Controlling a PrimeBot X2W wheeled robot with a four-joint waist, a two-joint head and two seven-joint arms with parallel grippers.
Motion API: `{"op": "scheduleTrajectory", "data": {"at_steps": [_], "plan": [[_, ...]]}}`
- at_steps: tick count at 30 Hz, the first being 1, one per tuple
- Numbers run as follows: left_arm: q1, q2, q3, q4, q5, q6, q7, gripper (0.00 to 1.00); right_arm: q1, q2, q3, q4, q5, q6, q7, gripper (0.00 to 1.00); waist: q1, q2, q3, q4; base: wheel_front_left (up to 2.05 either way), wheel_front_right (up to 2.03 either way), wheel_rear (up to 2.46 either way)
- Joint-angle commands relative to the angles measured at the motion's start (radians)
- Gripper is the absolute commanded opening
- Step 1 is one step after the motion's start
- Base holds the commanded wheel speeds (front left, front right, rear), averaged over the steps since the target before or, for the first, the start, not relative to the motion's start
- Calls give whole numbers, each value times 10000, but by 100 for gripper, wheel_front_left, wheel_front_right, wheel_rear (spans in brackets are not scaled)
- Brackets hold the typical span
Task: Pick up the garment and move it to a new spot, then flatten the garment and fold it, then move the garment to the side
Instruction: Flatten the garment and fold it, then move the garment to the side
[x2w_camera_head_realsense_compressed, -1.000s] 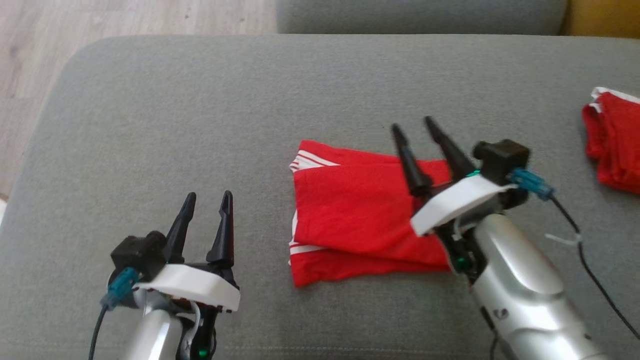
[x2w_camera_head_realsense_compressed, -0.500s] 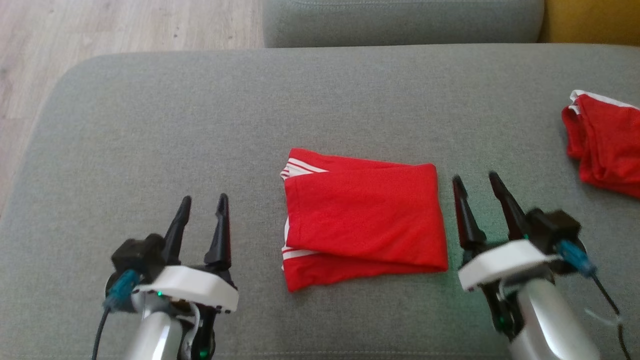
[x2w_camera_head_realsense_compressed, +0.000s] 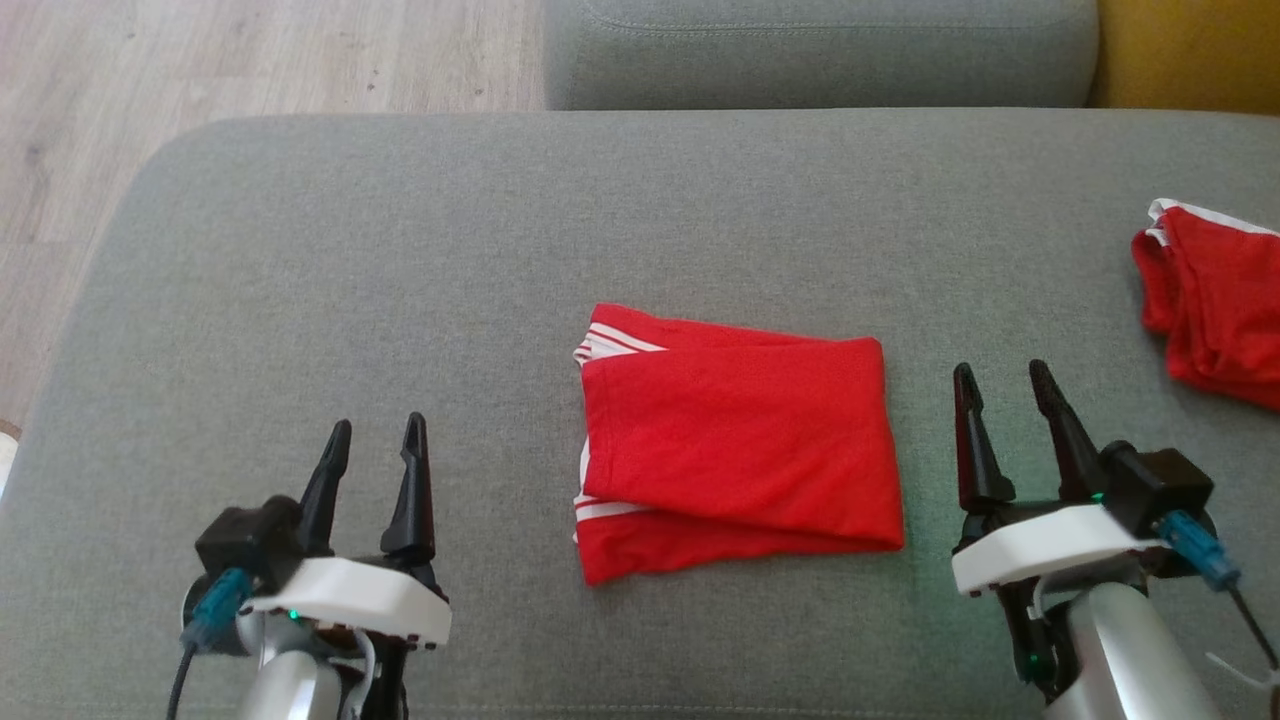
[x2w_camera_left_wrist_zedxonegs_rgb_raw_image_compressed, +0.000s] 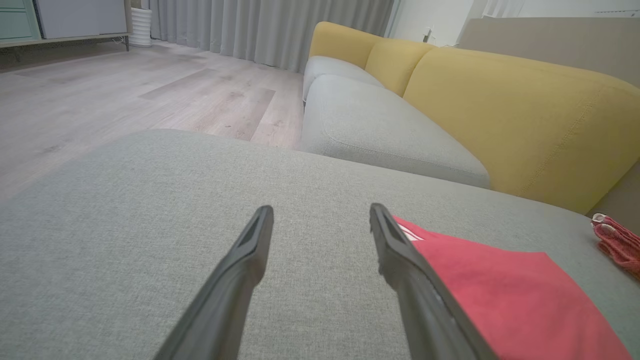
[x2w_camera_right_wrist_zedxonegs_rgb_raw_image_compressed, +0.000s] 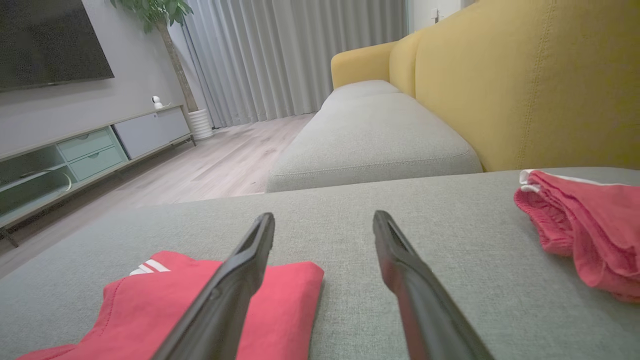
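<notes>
The folded red garment (x2w_camera_head_realsense_compressed: 735, 440) lies flat mid-cushion on the grey sofa (x2w_camera_head_realsense_compressed: 450, 250), with white stripes along its 9 o'clock edge. The left claw (x2w_camera_head_realsense_compressed: 378, 422) at its 9 o'clock and the right claw (x2w_camera_head_realsense_compressed: 1001, 367) at its 3 o'clock are both released, empty and clear of it. A second red garment (x2w_camera_head_realsense_compressed: 1215, 300) sits at 2 o'clock. The right wrist view adds a low cabinet (x2w_camera_right_wrist_zedxonegs_rgb_raw_image_compressed: 75, 150) and curtains (x2w_camera_right_wrist_zedxonegs_rgb_raw_image_compressed: 280, 55), and the left wrist view a yellow backrest (x2w_camera_left_wrist_zedxonegs_rgb_raw_image_compressed: 525, 110).

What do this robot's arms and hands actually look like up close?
Each arm is a silvery forearm ending in a white plate. The left gripper and right gripper each have two long, tapering black fingers. Beside each sits a black box with a blue plug and a dark cable; small green lights glow near the wrists.
</notes>
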Motion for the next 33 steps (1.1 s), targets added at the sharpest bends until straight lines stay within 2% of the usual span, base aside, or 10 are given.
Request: {"op": "scheduleTrajectory", "data": {"at_steps": [1, 27, 33], "plan": [[-286, -18, 440, -365, 108, -61, -124, 100, -78, 43, 187, -416, -122, 65, -119, 100, 1, 0, 18, -4, 0, 0, 0], [-344, -46, 403, -355, 68, -93, -124, 100, -54, 43, 207, -560, -256, 65, 27, 100, 1, 0, 146, -41, 0, 0, 0], [-499, -46, 399, -398, 88, -81, -124, 100, -538, 43, 296, -592, -731, 65, 804, 100, 1, 0, 332, 14, 0, 0, 0]]}}
